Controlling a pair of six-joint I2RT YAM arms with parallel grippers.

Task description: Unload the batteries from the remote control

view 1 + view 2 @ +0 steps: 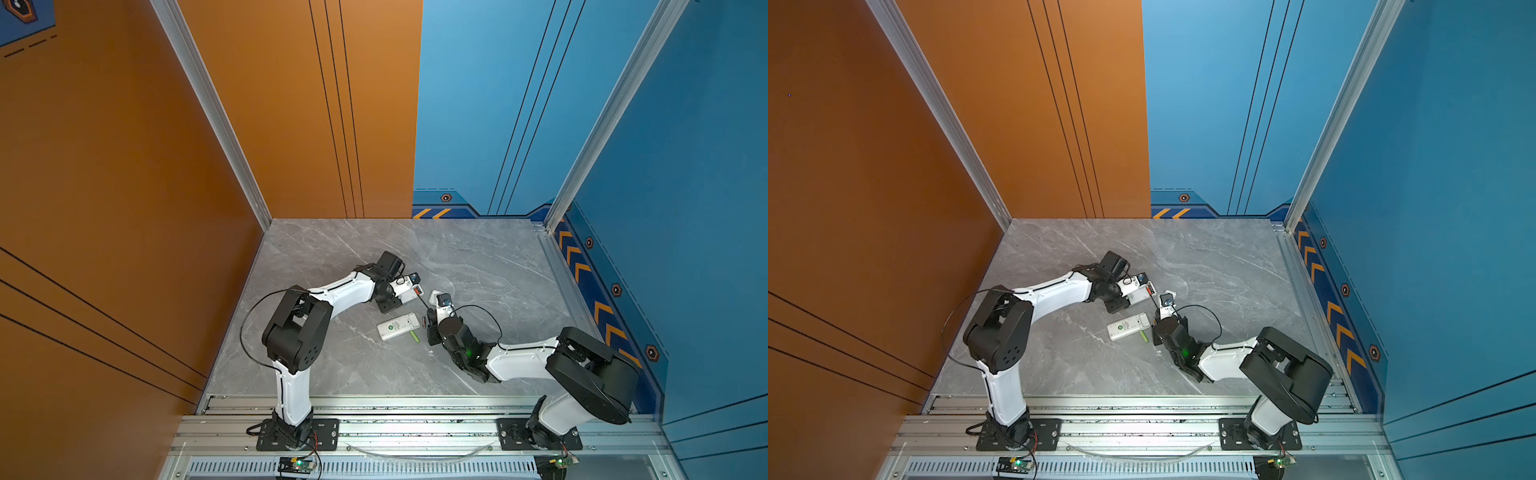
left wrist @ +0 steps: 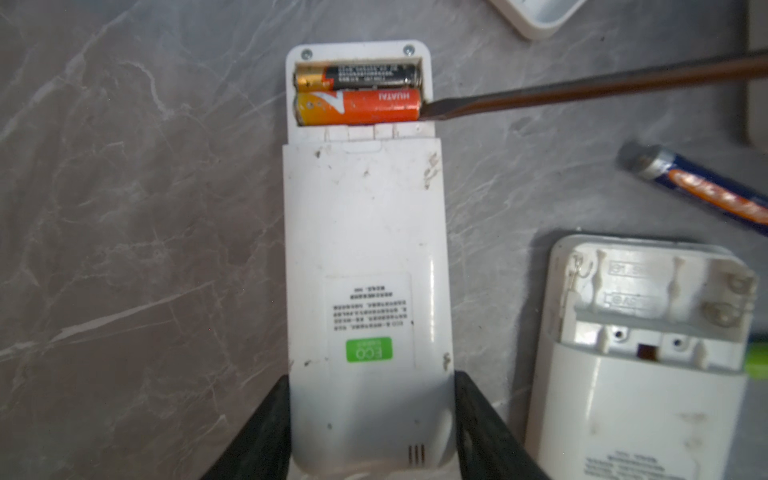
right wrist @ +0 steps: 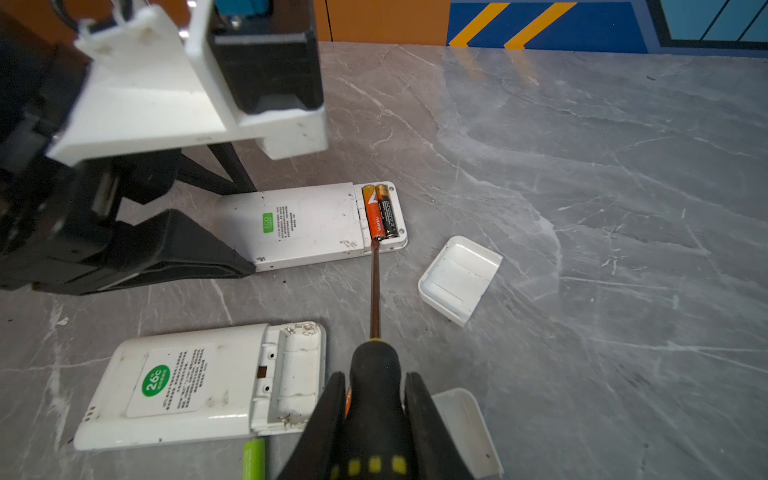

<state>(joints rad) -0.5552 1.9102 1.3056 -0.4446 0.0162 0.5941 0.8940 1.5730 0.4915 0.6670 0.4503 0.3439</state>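
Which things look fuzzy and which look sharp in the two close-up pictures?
Left wrist view: the orange-red battery is crisp, label readable; the blue battery at the frame edge is smeared. Right wrist view: the left arm's white bracket, close to the lens, is soft; the white lid is sharp.

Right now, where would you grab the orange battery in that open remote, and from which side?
Probably take the orange battery from straight above, at the end by the tip of the screwdriver. It lies flat in its bay, the black battery against one long side and the wall of the remote along the other, so its sides are shut in until that end lifts.
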